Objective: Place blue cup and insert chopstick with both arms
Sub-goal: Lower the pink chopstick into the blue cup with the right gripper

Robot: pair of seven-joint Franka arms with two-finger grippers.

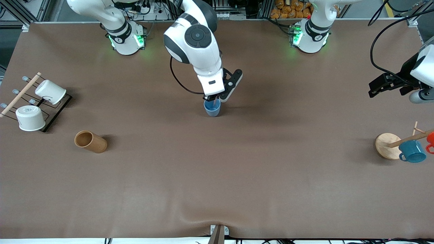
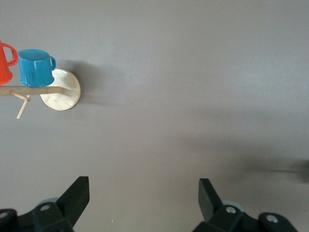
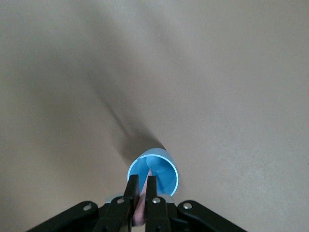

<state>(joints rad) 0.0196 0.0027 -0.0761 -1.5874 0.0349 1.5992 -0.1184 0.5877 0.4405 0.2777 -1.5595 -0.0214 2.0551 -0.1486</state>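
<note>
The blue cup (image 1: 212,108) stands upright on the brown table near its middle. It also shows in the right wrist view (image 3: 154,173), open end up. My right gripper (image 1: 213,99) hangs just over the cup's rim, shut on the pale-pink chopstick (image 3: 147,186), whose lower end reaches down inside the cup. In the front view only a small pink bit of the chopstick (image 1: 214,100) shows under the fingers. My left gripper (image 1: 388,84) is open and empty, raised over the left arm's end of the table; in the left wrist view (image 2: 144,193) its fingers are wide apart over bare table.
A brown wooden cylinder (image 1: 90,141) stands upright toward the right arm's end. A black rack (image 1: 51,112) with two white cups stands beside that end's edge. A round-based wooden stand (image 1: 388,145) with a teal mug (image 1: 412,151) and a red mug (image 1: 430,140) stands at the left arm's end.
</note>
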